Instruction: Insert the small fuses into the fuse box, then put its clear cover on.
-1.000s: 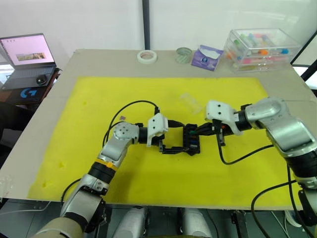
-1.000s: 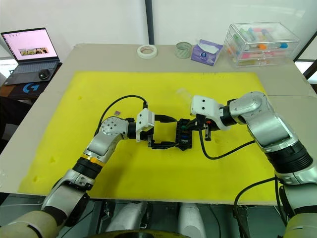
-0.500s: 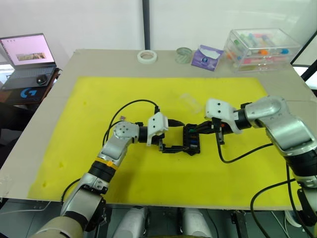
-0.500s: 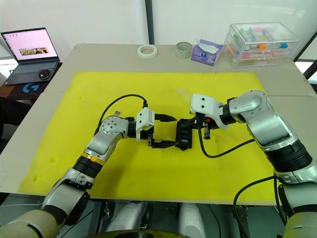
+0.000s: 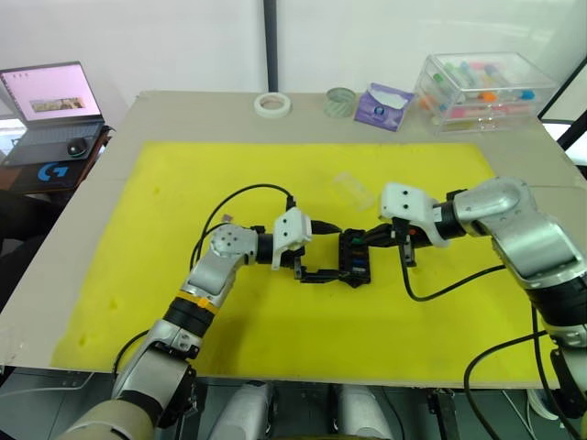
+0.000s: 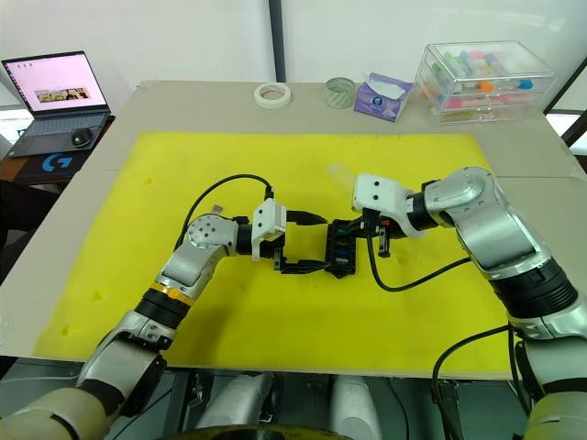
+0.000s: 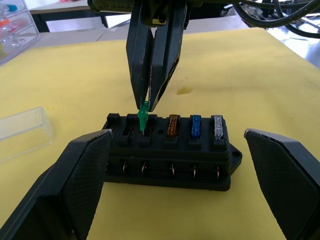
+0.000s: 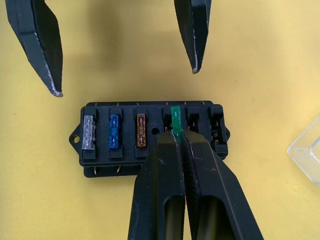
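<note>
While green fuse (image 7: 143, 116) hovers tip-down at an empty slot, fuse-inserting step in hand, cover step not yet begun.

Clamped on green fuse between closed right gripper (image 8: 176, 137) fingers, blade tip just at slot mouth of fuse box (image 7: 167, 150), apparently not seated. Left gripper (image 7: 175, 165) spread wide, fingers flanking box ends without clear contact, likely bracing. Next: straight push down into slot, keeping fuse upright and aligned, then release; judged roughly mid-way on fuses. Fuse box a black rectangular block with a row of slots, sitting mid yellow mat (image 5: 183, 302); orange fuse (image 8: 141, 129), blue fuse (image 8: 114, 131) and grey fuse (image 8: 88, 132) already seated, slots at green-fuse end open. Clear cover (image 5: 352, 190) lying on mat at about 12 o'clock from box, well apart, empty.
</note>
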Controlling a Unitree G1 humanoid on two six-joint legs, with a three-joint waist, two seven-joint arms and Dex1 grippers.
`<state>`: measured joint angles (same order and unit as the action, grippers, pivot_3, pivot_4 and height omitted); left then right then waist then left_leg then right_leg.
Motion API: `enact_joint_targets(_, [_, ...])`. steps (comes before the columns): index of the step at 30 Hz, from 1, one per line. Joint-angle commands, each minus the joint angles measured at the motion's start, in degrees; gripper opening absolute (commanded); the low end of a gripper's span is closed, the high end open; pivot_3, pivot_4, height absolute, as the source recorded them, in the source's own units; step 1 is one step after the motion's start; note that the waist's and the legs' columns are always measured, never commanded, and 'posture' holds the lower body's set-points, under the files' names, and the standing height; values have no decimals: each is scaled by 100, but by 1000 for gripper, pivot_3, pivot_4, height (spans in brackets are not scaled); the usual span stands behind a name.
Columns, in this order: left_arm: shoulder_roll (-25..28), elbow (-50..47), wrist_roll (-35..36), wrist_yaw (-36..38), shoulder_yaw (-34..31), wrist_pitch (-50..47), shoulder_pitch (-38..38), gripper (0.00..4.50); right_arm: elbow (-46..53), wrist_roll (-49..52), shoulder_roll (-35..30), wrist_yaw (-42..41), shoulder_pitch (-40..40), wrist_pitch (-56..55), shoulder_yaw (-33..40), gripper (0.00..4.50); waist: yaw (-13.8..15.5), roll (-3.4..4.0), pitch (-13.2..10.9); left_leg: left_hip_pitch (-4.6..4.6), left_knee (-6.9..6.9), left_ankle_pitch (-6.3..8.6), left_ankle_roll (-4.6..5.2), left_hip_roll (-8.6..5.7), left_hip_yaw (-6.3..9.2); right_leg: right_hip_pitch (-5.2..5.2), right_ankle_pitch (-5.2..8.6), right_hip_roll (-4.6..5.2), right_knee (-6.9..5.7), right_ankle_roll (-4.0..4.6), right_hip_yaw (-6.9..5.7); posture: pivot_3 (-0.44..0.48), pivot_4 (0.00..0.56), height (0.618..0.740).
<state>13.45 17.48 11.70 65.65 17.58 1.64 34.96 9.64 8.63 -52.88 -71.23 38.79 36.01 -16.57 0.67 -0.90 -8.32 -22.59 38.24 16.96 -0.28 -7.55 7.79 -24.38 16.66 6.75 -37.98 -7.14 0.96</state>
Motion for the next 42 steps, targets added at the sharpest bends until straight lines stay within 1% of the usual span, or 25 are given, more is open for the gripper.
enact_joint_targets(1, [-3,-81,-24,-27,-69,106,97,4452,108,6,-44,-18,33,26,87,0,0,0,0,0,0,0,0,0,0,0,0,0,0,0,0,0,150,740])
enact_joint_targets(17, [-11,-80,-52,-59,-51,123,94,4452,327,-56,30,174,46,415,-26,0,1,0,0,0,0,0,0,0,0,0,0,0,0,0,0,0,150,740])
enact_joint_targets(28, [-23,-65,-101,-61,-53,155,86,4452,427,-51,30,174,34,511,-117,0,-1,0,0,0,0,0,0,0,0,0,0,0,0,0,0,0,150,740])
enact_joint_targets(42, [-54,28,-120,-106,-59,137,142,4452,317,-328,87,203,87,444,-444,0,-5,-1,1,1,0,0,0,0,0,0,0,-1,-1,0,0,0,150,740])
